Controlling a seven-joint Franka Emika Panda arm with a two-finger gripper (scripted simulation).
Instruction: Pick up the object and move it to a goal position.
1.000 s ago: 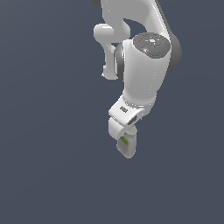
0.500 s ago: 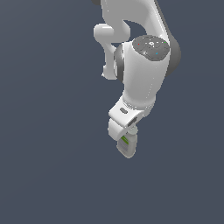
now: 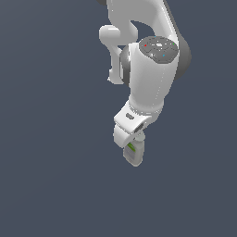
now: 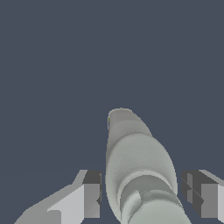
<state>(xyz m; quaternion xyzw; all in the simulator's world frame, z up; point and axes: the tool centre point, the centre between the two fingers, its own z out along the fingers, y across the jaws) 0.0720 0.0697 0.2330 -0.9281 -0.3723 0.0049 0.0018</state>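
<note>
Gripper [image 4: 142, 192] closed, fingers [image 4: 89, 194] either side of bottle [image 4: 138, 168] at lower centre frame, holding it; keep the grip and carry it to the goal.

We see a glossy white arm [image 3: 150, 74] built of rounded, tube-like segments, with dark grey bands at the joints. Its broad joint cap is grey and carries small red, green and blue dots. The white gripper [image 3: 131, 139] body bears a small dark slot, and in the wrist view its fingers [image 4: 91, 194] are pale grey with dark inner pads.
</note>
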